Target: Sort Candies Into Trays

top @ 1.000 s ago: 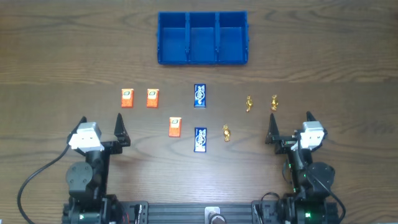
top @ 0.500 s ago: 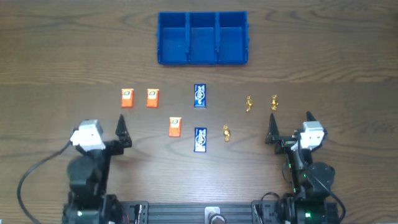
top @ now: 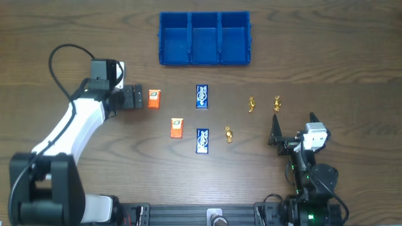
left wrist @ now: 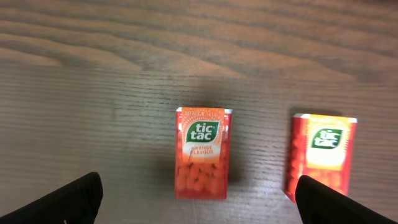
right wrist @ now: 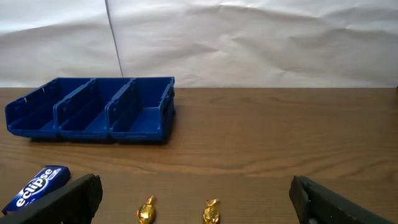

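Left hand [top: 134,98]: was wide open and empty, hung over an orange box [left wrist: 202,152], probably lined up to grab it.
Right hand [right wrist: 196,202]: was open, empty, parked near gold candies [right wrist: 147,210].

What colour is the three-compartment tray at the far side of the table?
Solid blue, inside and out. The tray shows best in the top view.

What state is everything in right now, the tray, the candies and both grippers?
Blue tray: all three compartments empty.
Orange boxes: three, flat on the table, unsorted.
Blue packs: two, flat on the table.
Gold candies: three, loose on the table.
Left gripper: open, above one orange box.
Right gripper: open, holding nothing.
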Motion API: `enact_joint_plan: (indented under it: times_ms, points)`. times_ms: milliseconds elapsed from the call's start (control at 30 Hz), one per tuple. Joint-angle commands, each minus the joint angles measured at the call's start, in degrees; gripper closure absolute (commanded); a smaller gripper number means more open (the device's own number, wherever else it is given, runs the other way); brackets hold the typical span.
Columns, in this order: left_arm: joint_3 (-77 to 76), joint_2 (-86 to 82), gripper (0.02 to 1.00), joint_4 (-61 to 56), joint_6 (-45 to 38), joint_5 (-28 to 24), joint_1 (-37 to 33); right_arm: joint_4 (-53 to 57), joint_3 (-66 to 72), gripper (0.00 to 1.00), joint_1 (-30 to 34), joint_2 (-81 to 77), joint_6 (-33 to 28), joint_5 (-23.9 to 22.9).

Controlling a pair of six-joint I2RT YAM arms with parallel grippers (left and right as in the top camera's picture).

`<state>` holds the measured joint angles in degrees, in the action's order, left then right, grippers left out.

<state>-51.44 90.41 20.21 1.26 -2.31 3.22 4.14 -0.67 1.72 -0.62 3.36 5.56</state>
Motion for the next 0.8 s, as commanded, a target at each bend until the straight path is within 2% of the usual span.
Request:
enact_joint_plan:
  times_ms: [33,233,333,500,667,800]
  points:
    - [-1.22,5.46,0.020,-1.22,-2.67,-0.11,0.17,0.17,0.22,0.003,0.28,0.44,-0.66,-0.11]
    - [-1.22,9.14,0.031,-2.99,-4.09,0.02,0.13,0.17,0.22,0.003,0.28,0.44,-0.66,-0.09]
    - [-1.22,10.10,0.134,-3.74,-4.07,0.83,0.13,0.17,0.22,0.003,0.28,0.44,-0.66,-0.11]
    - [-1.22,10.10,0.406,-3.76,-4.07,0.81,0.13,0.17,0.22,0.003,0.28,0.44,-0.66,-0.09]
    - [-1.22,10.45,0.599,-3.82,-3.80,0.72,0.20,0.17,0.22,0.003,0.28,0.44,-0.66,-0.09]
    - [-1.22,10.56,0.698,-4.11,-2.38,0.44,0.20,0.17,0.22,0.003,0.28,0.44,-0.66,-0.11]
